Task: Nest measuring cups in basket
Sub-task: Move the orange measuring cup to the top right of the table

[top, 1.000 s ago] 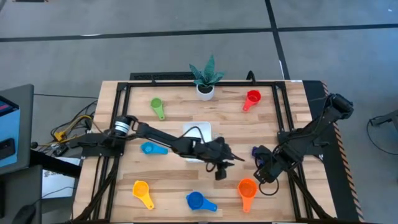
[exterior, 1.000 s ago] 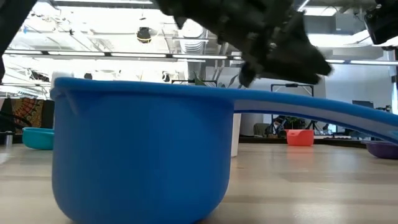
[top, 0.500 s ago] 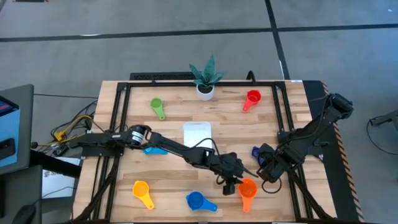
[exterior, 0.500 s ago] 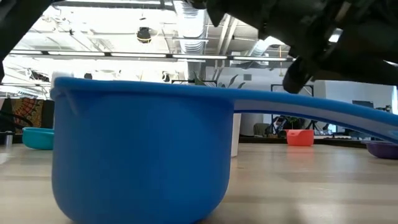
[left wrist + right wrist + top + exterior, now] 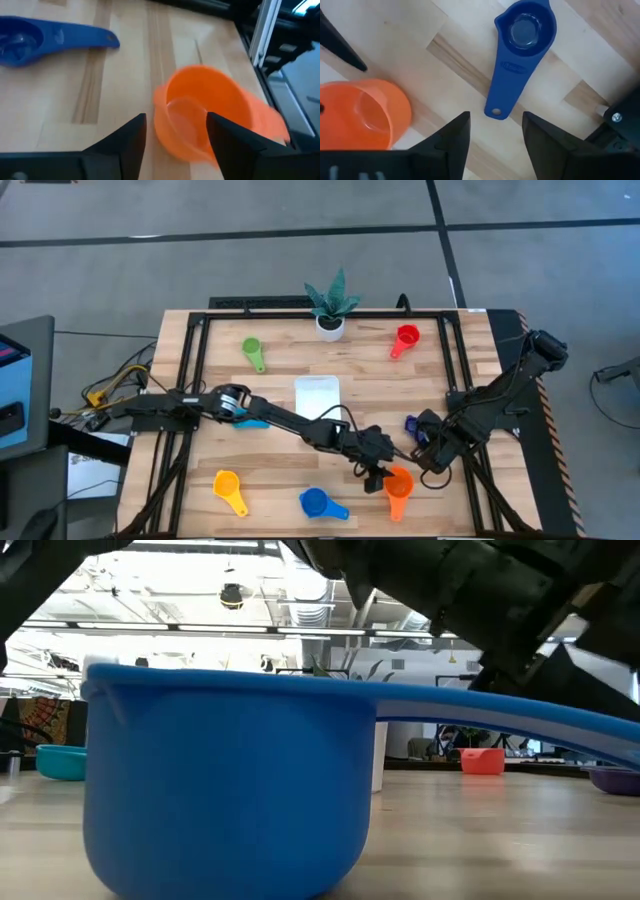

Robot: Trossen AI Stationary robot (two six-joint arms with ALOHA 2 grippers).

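Left arm is stretched diagonally across the wooden slatted table (image 5: 290, 370) toward the lower right of the high view, with the left gripper (image 5: 377, 476) right at the round orange plastic measuring cup (image 5: 397, 484). In the left wrist view the gripper's fingers (image 5: 127, 137) are spread, one on each side of the near rim of the orange cup (image 5: 202, 117); not closed on it, and whether either pad touches cannot be told. Right gripper (image 5: 428, 452) sits low right of centre in the high view, just beside the small navy plastic measuring cup (image 5: 411, 423); its fingers (image 5: 452, 137) are also spread and hold nothing, with the navy cup (image 5: 520, 47) lying flat on the wood ahead of them, handle toward the gripper. The white rectangular shallow basket (image 5: 317, 393) is at frame centre, well apart from both grippers; no cup is visible in it. Other cups are scattered: green plastic cup (image 5: 252, 352) upper left, red plastic cup (image 5: 405, 338) upper right, light blue plastic cup (image 5: 243, 420) mid left, partly under the left arm, yellow plastic cup (image 5: 229, 489) lower left, blue plastic cup (image 5: 319, 503) bottom centre. Same blue cup (image 5: 225, 785) fills the low view. A green potted plant in a white pot (image 5: 330, 305) stands at the top edge of the table.
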